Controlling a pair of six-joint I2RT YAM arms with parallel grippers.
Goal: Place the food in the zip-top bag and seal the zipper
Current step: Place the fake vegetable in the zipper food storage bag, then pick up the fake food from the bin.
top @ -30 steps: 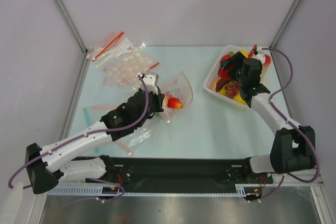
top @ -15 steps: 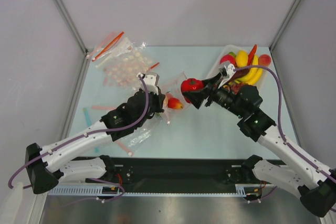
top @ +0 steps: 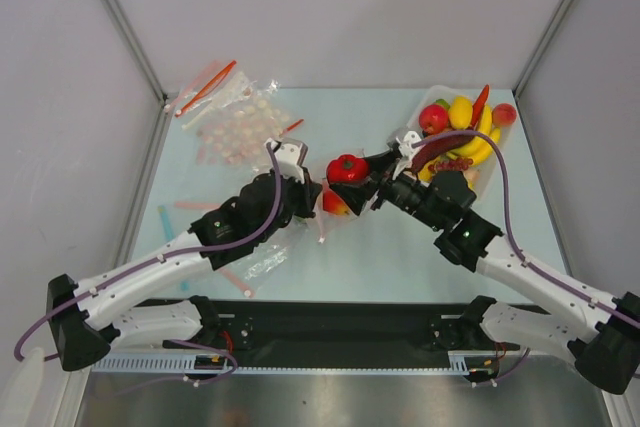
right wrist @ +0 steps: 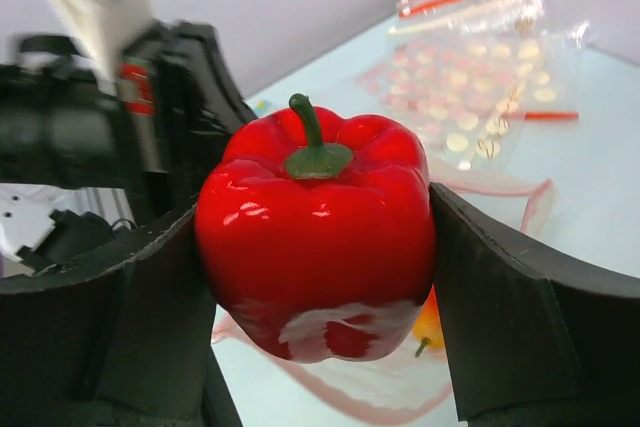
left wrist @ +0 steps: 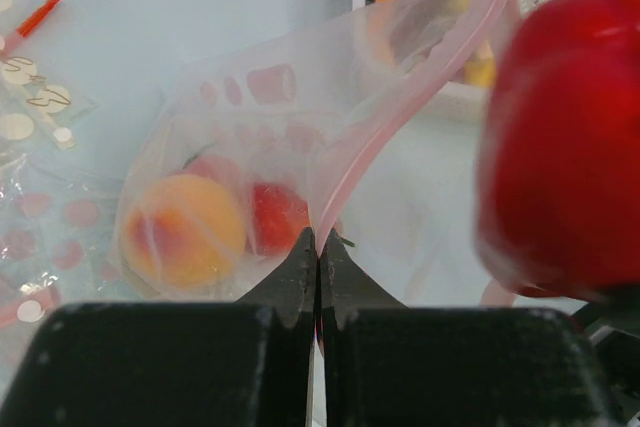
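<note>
a pale blue table (top: 400, 237) seen from above carries a white tray (top: 413, 119) of toy food at 1 o'clock and dotted clear bags (top: 235, 122) at 11 o'clock, and the two arms meet near its centre. the left wrist view shows the left gripper (left wrist: 318, 247) with its claw pressed together on the mouth edge of the zip-top bag (left wrist: 300, 117), by the pinkish zipper (left wrist: 345, 177), with a peach (left wrist: 185, 232) and a red piece (left wrist: 275, 222) inside. the right wrist view shows the right gripper (right wrist: 315, 287) clamped on both sides of the red pepper (right wrist: 315, 237), stem at 12 o'clock, just beside the bag's mouth.
</note>
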